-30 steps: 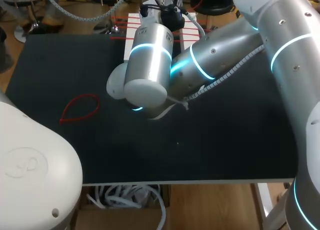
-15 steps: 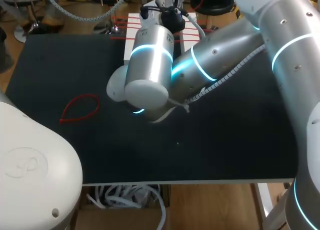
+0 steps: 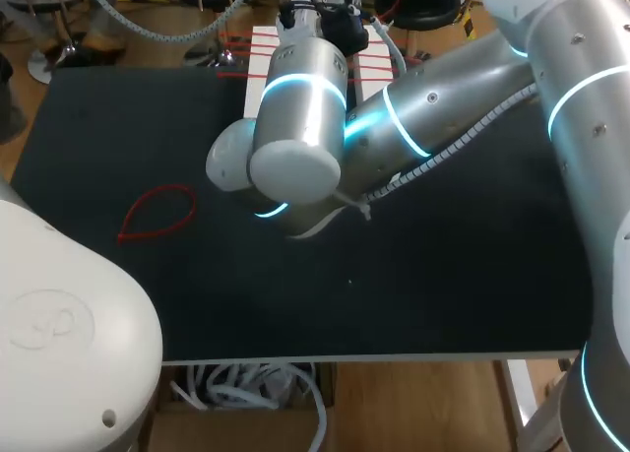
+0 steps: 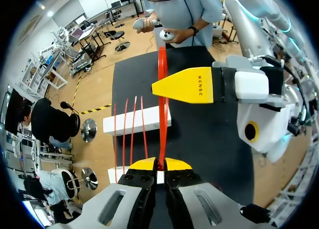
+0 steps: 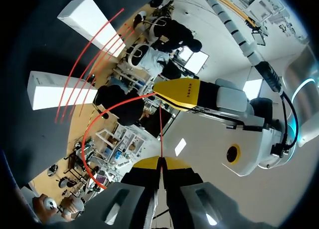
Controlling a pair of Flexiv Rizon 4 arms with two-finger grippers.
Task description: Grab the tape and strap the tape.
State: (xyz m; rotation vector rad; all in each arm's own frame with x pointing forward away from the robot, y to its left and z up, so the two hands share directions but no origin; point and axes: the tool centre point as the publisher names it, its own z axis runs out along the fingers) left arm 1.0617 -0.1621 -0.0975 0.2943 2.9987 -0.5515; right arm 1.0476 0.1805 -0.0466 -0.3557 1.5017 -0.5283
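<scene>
A thin red tape (image 4: 161, 104) runs straight out from my left gripper (image 4: 159, 164), which is shut on its end. Further along the same tape sits the yellow finger (image 4: 192, 84) of my right arm's gripper. In the right wrist view my right gripper (image 5: 160, 161) is shut on the red tape (image 5: 85, 139), which bows out in a loop to the left gripper's yellow finger (image 5: 182, 94). From the head view the right arm (image 3: 443, 107) reaches to the table's far edge, and its elbow hides both grippers there.
Two white foam blocks (image 3: 258, 68) at the table's far edge carry several spare red strips (image 4: 132, 129). A finished red tape loop (image 3: 157, 212) lies on the dark table (image 3: 443, 275) at the left. The left arm's white shoulder (image 3: 59, 324) fills the near left corner.
The right arm's elbow has shifted slightly toward the far edge. Both grippers stay shut on the tape.
</scene>
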